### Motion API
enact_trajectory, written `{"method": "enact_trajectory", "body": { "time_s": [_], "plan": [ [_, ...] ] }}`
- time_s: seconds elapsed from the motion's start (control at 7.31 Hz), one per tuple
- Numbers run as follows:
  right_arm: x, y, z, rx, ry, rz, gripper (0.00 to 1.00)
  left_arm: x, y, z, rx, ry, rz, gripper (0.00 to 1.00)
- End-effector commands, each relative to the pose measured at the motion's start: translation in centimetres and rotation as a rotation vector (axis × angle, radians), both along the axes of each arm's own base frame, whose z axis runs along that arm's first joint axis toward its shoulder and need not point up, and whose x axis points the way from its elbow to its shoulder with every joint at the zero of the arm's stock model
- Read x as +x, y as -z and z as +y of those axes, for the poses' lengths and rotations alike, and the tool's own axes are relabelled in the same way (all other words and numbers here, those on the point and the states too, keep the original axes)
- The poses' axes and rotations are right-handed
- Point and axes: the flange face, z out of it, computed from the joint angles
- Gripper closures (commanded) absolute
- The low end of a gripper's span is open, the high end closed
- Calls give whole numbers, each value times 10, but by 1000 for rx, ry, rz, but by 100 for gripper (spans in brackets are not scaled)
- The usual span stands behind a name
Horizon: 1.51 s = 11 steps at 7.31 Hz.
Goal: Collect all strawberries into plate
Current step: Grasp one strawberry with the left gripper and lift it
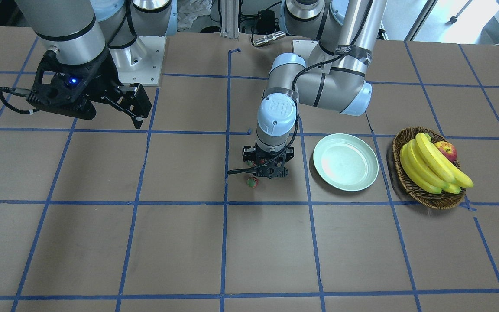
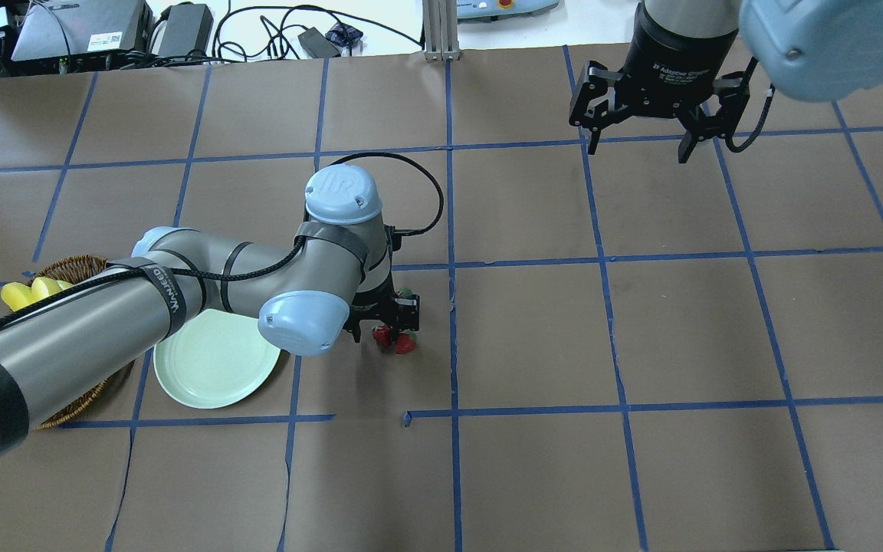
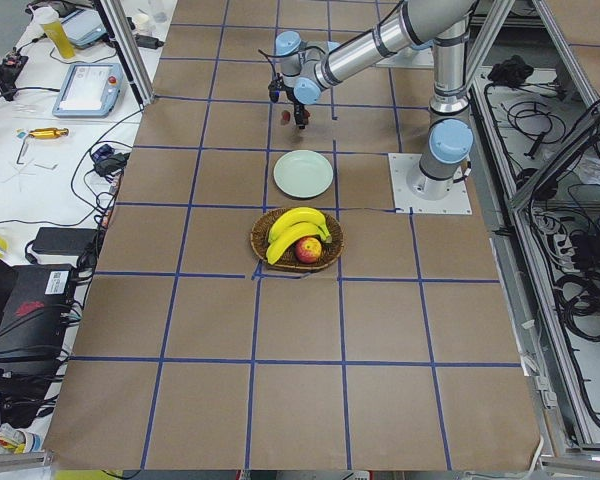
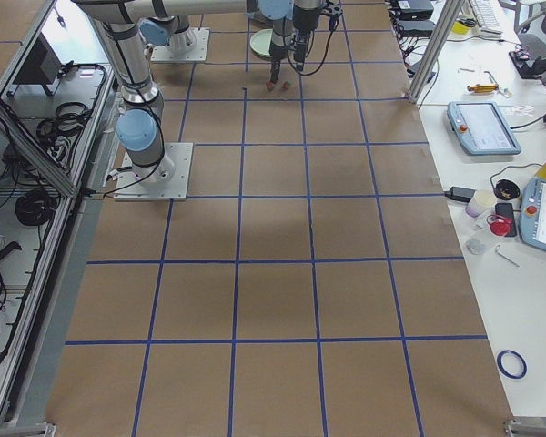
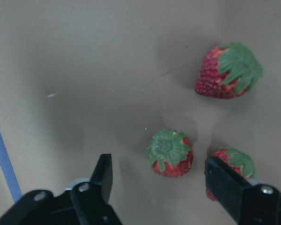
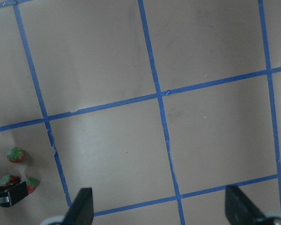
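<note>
Three small red strawberries lie close together on the brown table in the left wrist view: one at the upper right (image 5: 227, 70), one in the middle (image 5: 170, 153), and one (image 5: 232, 164) partly behind the right finger. My left gripper (image 5: 164, 180) is open, low over them, its fingers on either side of the middle strawberry. From overhead the left gripper (image 2: 386, 322) stands over the strawberries (image 2: 405, 343). The pale green plate (image 1: 345, 161) is empty, just beside the left arm. My right gripper (image 2: 641, 138) is open and empty, raised far from them.
A brown wicker basket (image 1: 405, 177) with bananas (image 1: 431, 167) and a red-yellow apple (image 1: 446, 151) stands beyond the plate. Blue tape lines grid the brown table. The left arm's forearm hangs over part of the plate (image 2: 211, 368) in the overhead view.
</note>
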Motion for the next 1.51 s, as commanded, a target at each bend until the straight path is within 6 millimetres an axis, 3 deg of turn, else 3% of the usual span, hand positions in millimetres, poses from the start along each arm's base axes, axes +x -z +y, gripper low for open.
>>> {"method": "enact_trajectory", "body": {
  "time_s": [0.0,0.14,0.41,0.68,0.96,1.09,1.37],
  "plan": [
    [0,0,0,0,0,0,0,0,2,1,5,-2,-1,83],
    [0,0,0,0,0,0,0,0,0,0,2,4,-1,90],
    [0,0,0,0,0,0,0,12,-27,-7,-16,24,-26,88],
    [0,0,0,0,0,0,0,83,-52,-20,72,70,-89,88],
    [1,0,0,0,-2,0,0,158,-35,-11,158,127,-107,87],
    [1,0,0,-2,-2,0,0,171,-33,-9,173,156,-113,83],
    [2,1,1,2,-3,0,0,160,-32,-10,166,156,-105,2]
  ]
}}
